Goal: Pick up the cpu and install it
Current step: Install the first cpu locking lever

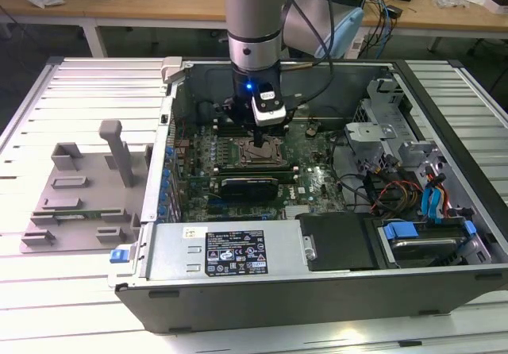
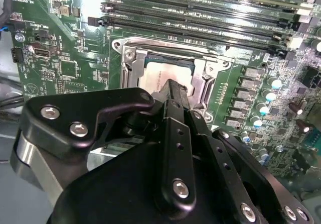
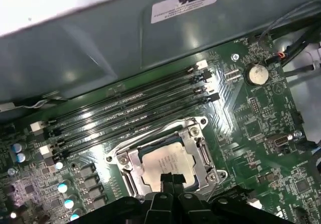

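Second wrist view has the pincer (image 2: 173, 96) closest to the lens: black linkages and bolts, the two fingers running together to a narrow tip. That tip comes down on the near edge of the cpu (image 2: 163, 76), and I read the fingers as drawn together, with no gap between them at the end. Whether they pinch the chip's rim or merely touch its lid I cannot tell.

Beyond the tip, the cpu lies flat inside the socket frame (image 2: 208, 76), its pale metal top level with the frame's opening. In the first wrist view the same holds: the pincer (image 3: 170, 180) meets the cpu (image 3: 163, 161) at the edge nearest the arm, and the socket frame (image 3: 198, 143) encloses the chip on all sides, its metal plate lying flat.

By my judgement the step in hand is the seating itself: the chip is already in the socket, not on the grey fixture plate (image 1: 75, 191) out on the surface. What this calls for is a straight, gentle release, since any sideways drag could shift the chip in its seat.

Past the socket frame run the long black memory slots (image 3: 125, 113), and farther off the case wall (image 3: 100, 53). The exterior view shows the arm reaching down into the open case (image 1: 317, 282), the pincer (image 1: 262, 140) directly over the socket frame.
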Controlling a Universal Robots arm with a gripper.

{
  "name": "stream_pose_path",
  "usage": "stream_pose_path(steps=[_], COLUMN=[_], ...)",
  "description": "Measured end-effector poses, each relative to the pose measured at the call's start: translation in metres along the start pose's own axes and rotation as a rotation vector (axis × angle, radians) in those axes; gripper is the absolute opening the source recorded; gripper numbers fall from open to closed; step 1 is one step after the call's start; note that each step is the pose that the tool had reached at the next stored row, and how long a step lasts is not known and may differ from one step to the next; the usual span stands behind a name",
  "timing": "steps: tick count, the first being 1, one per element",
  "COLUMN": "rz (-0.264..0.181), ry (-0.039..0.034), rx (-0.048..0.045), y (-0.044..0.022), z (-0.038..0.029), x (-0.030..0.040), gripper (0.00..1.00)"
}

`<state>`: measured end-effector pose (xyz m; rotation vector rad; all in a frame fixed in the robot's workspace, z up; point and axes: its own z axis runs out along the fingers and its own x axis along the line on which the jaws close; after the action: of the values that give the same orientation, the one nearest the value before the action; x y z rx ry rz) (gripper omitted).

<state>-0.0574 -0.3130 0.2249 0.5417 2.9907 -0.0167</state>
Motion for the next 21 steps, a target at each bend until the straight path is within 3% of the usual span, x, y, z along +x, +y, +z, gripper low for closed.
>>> stream_pose_path(steps=[6,11,16,19,20,21], rz=[-0.153,-0.319,-0.336,-0.336,-0.336,-0.337], ry=[-0.0038,-0.0042,-0.0048,-0.005,-0.0021,0.0433], rx=[-0.002,-0.0151,-0.0132,-0.0134,-0.0126,-0.0038], y=[-0.0001,-0.0001,0.0,0.0001,0.0001,0.0004], z=[0.0018,0.0037,-0.0062,-0.007,-0.0071,-0.0069], x=[0.0002,0.0004,-0.0006,-0.0007,-0.0008,-0.0016], gripper=[0.11,0.11,0.11,0.11,0.11,0.11])
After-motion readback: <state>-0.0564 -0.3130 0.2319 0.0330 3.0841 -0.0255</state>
